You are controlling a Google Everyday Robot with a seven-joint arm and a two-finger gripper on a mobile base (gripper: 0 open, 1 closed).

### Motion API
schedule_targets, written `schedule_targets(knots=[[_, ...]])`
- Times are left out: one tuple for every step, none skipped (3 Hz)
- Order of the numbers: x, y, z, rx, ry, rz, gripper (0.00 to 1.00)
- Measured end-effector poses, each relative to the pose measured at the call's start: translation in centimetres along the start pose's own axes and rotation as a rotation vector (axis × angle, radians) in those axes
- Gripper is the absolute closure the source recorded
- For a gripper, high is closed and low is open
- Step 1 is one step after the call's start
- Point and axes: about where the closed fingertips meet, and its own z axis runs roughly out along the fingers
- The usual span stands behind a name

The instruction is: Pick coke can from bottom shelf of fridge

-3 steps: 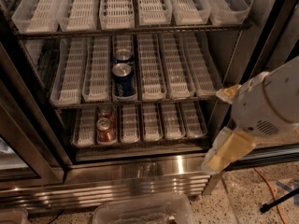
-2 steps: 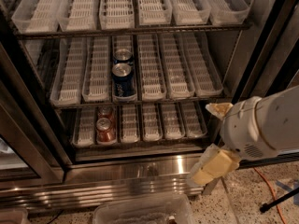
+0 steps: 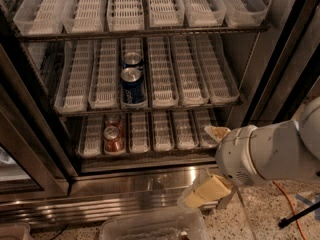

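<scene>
The fridge (image 3: 150, 186) stands open, with a shiny steel base and wire racks of white trays. On the bottom shelf (image 3: 165, 131), a red coke can (image 3: 113, 138) with a silver top stands upright in the second lane from the left. A second red can (image 3: 114, 120) stands right behind it. My gripper (image 3: 206, 190), on a bulky white arm (image 3: 265, 151), hangs low in front of the steel base. It is to the right of the coke can, below it and well apart from it. It holds nothing that I can see.
Two blue soda cans (image 3: 132, 84) stand in one lane of the middle rack, above the coke can. A clear plastic bin (image 3: 150, 226) sits on the floor below the gripper. Dark door frames flank the opening at left (image 3: 30, 134) and right (image 3: 285, 59). An orange cable (image 3: 286, 204) lies on the floor at right.
My arm and gripper have moved left and down, from beside the right door frame to in front of the fridge's steel base. The cans have not moved.
</scene>
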Motion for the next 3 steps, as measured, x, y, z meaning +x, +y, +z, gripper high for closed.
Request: schedule_targets(knots=[[0.2,0.4,1.9,0.033,-0.062,0.047,0.00],[0.2,0.6,3.3,0.077,-0.138,0.091,0.00],[0.5,1.4,5.6,0.111,-0.212,0.132,0.00]])
